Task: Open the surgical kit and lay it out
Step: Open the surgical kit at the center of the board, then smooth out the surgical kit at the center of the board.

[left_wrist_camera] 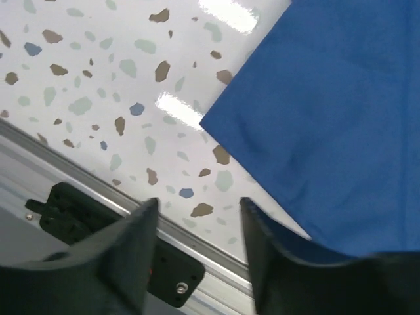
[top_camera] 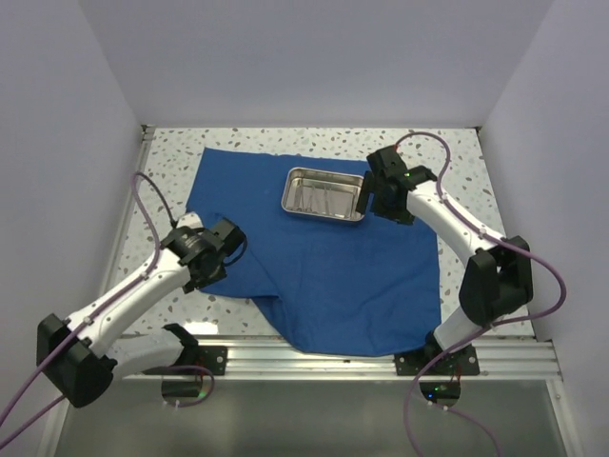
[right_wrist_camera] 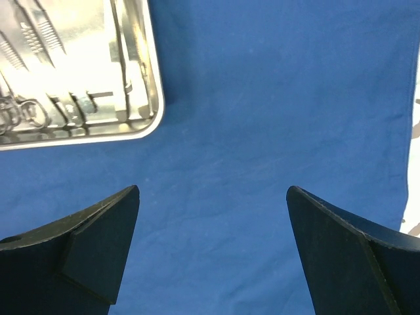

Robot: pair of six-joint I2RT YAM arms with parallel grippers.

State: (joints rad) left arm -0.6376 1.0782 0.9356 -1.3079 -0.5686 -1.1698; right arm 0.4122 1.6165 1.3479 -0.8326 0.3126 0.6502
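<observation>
The royal-blue cloth wrap (top_camera: 343,276) lies opened out as a large sheet on the speckled table. The steel tray (top_camera: 325,193) sits on its far middle part. In the right wrist view the tray's rim (right_wrist_camera: 154,98) is at top left, with ring-handled forceps (right_wrist_camera: 26,115) and tweezers (right_wrist_camera: 39,33) inside. My right gripper (top_camera: 379,202) (right_wrist_camera: 213,190) is open and empty above the cloth (right_wrist_camera: 262,98), just right of the tray. My left gripper (top_camera: 217,267) (left_wrist_camera: 199,210) is open at the cloth's left edge (left_wrist_camera: 328,118). The cloth lies below its right finger (left_wrist_camera: 275,262).
The speckled tabletop (left_wrist_camera: 98,79) shows bare left of the cloth. An aluminium rail (top_camera: 381,354) with black arm mounts runs along the near edge. The cloth's front left part (top_camera: 276,305) is folded and rumpled. White walls close in the sides and back.
</observation>
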